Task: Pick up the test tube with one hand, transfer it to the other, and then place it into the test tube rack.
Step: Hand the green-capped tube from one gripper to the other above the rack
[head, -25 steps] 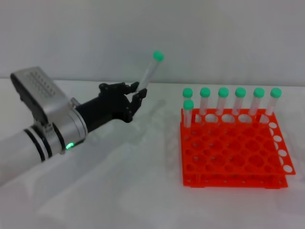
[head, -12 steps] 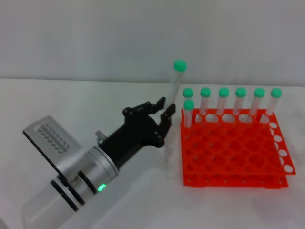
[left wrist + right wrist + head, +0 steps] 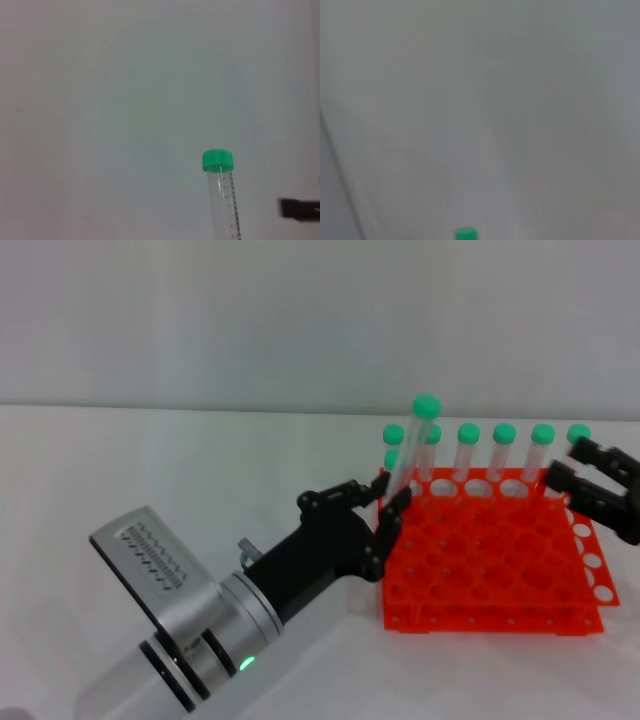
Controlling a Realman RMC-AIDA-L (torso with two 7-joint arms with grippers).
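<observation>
Left claw (image 3: pixel 390 502): shut on green-capped test tube (image 3: pixel 408 458), near-upright at orange rack's (image 3: pixel 490 565) left edge. Right claw (image 3: pixel 590 472): open, empty, above rack's right edge. Risk: tube bottom may clip racked tubes (image 3: pixel 505 452) during handover

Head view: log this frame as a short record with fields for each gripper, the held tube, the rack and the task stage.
left gripper: shut on tube, at rack's near-left edge
tube: green cap up, leaning slightly right, above the table
right gripper: open, over rack's far-right corner, apart from tube
rack: orange, seven capped tubes along its far and left edges
stage: tube lifted, handover not yet made
</observation>
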